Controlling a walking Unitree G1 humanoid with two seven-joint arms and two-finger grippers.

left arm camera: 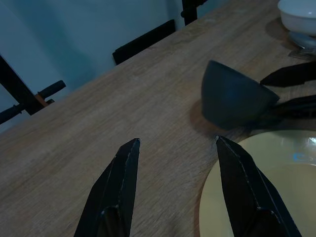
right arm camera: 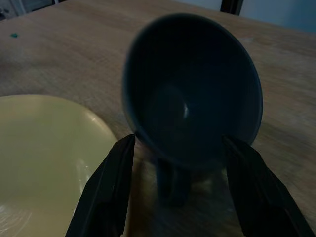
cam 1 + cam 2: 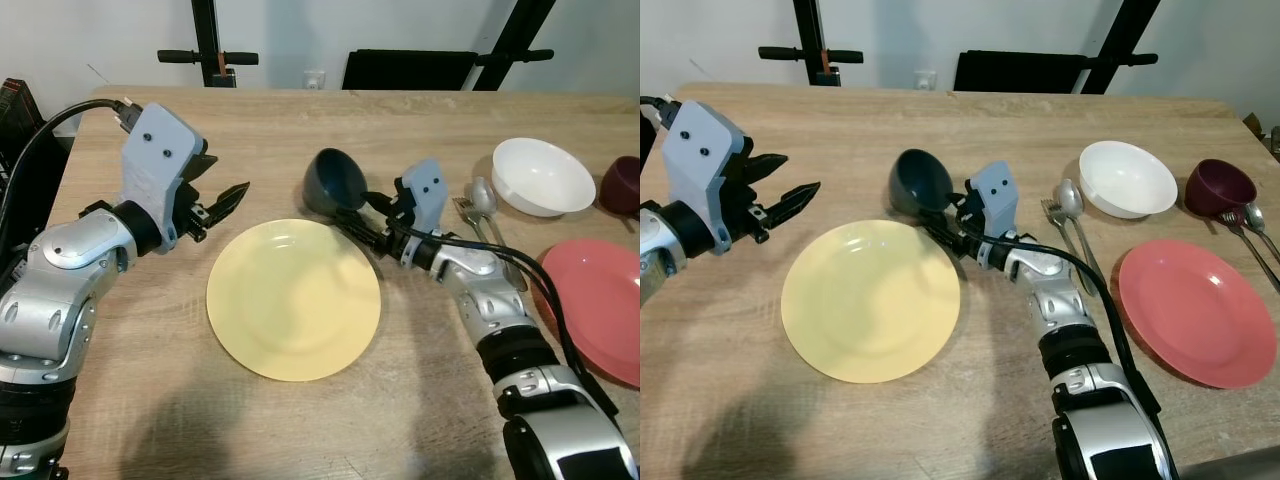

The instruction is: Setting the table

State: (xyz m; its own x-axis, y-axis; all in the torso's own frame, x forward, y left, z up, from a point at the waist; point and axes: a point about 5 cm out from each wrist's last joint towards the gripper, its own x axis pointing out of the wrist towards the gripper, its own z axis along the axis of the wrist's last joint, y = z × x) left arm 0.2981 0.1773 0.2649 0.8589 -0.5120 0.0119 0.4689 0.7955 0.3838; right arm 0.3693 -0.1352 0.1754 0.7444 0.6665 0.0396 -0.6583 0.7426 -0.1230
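On the wooden table [image 3: 130,400], working across from the robot's left side. The left gripper [image 3: 213,203] hovers above the bare tabletop just beside the far-left edge of the yellow plate [image 3: 293,299], fingers spread and holding nothing, aimed toward the table's middle.

Centre: the yellow plate lies flat. Just beyond its far-right rim sits a dark blue cup [image 3: 335,181], tipped on its side with its mouth facing the right arm. The right gripper [image 2: 173,192] reaches low across the plate's far edge toward it; in the right wrist view its fingers stand apart on either side of the cup's lower rim. Whether a finger touches the cup, I cannot tell. No grasp is made yet.

Right of the arm: a fork and a spoon [image 3: 1070,200] lie side by side, then a white bowl [image 3: 1128,178], a maroon bowl [image 3: 1220,186] with more cutlery beside it, and a red plate [image 3: 1206,311] nearer the front.

Judgement: the step in hand looks like picking up the dark blue cup, probably to set it on the yellow plate. The next move calls for closing on the rim firmly, then righting the bowl as it lifts. A tipped round cup may roll away if nudged.
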